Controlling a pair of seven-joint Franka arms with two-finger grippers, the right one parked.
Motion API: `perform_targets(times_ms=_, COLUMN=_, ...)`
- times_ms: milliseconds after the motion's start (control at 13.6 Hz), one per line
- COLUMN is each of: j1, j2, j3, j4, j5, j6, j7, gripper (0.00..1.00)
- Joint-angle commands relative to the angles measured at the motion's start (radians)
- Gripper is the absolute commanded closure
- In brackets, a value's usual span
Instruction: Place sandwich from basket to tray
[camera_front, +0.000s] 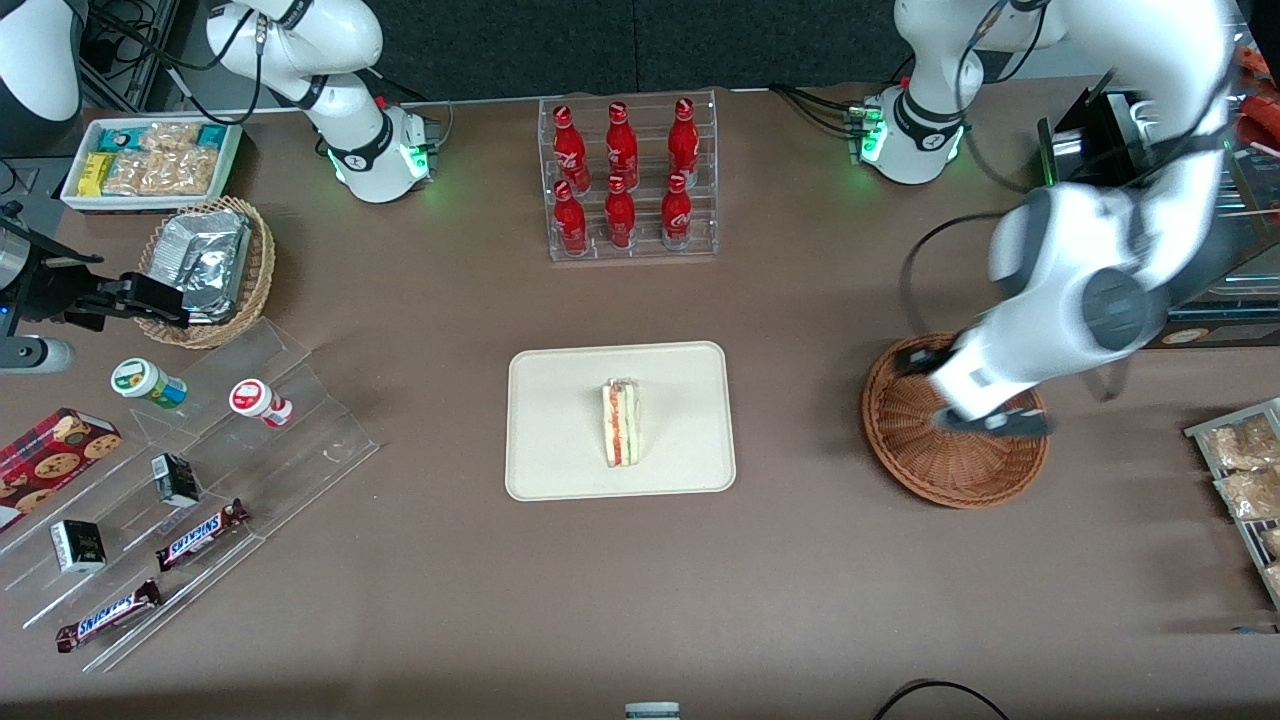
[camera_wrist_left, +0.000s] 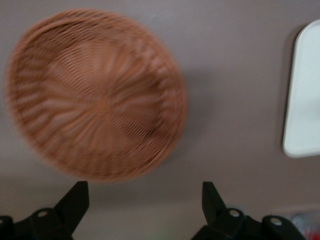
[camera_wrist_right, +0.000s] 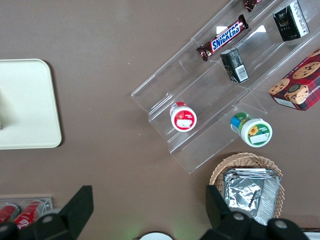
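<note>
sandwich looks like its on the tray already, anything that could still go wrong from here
The sandwich lies on the tray, and the basket is empty.

1. The gripper hangs open above the basket; a low retreat might clip its rim and drag it across the table.
2. The sandwich rests on a narrow side with its filling edge up, so a knock to the tray could tip it.

The working left arm reaches out from its base toward the working arm's end of the bench, elbow raised high and forearm sloping down toward the front camera. Its wrist is bent so that the tool (camera_front: 985, 420) points downward, hanging above the basket (camera_front: 920, 450) without touching it. In the wrist view the tool (camera_wrist_left: 145, 200) has its two fingers (camera_wrist_left: 75, 200) spread wide apart, with nothing between them.
</note>
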Motion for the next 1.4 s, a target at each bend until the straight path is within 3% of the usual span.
perform_targets(times_ms=0, j1=0.087, j2=-0.128, j3=-0.013, j4=0.020, j5=-0.001, j6=-0.105, j7=0.037, gripper=0.01)
perform_targets(times_ms=369, j1=0.106, j2=-0.216, j3=-0.004, j4=0.066, j5=0.025, j6=-0.119, j7=0.042, gripper=0.01)
perform_targets(times_ms=885, j1=0.095, j2=-0.215, j3=-0.006, j4=0.252, j5=0.032, j6=-0.233, j7=0.040, gripper=0.01)
perform_targets(times_ms=1328, j1=0.061, j2=-0.216, j3=-0.001, j4=0.261, j5=0.072, j6=-0.245, j7=0.026, gripper=0.01)
